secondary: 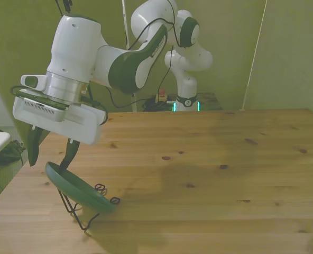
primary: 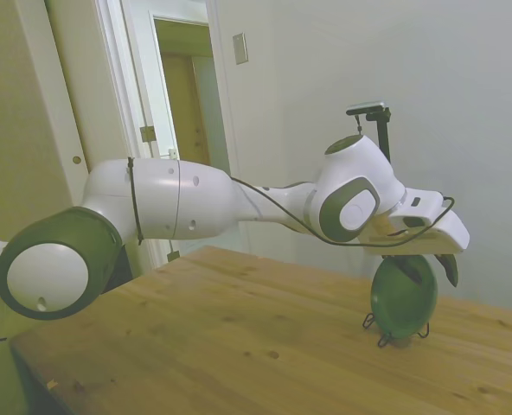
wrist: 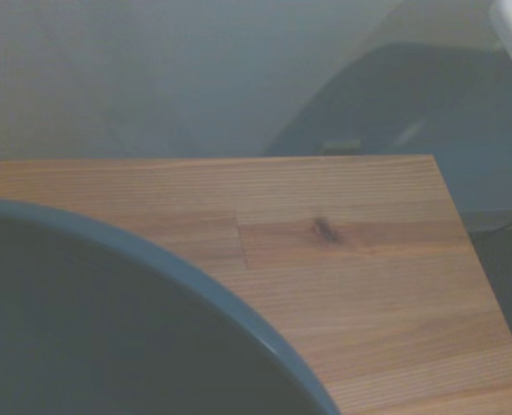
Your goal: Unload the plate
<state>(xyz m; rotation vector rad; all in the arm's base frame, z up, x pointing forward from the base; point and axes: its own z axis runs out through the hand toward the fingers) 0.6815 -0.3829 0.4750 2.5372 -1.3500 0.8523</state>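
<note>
Front view: jaws open, straddling upper rim of plate (secondary: pixel 74 188) leaning in wire stand (secondary: pixel 88 211).

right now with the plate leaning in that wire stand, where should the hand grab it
Take the plate by its upper rim, coming down from above. It leans tilted in the wire stand, so its lower edge sits in the wires and only the top edge is free. The rim is thin enough to pinch between the fingers. The hand hangs open right over that edge, one finger on each side.
</note>
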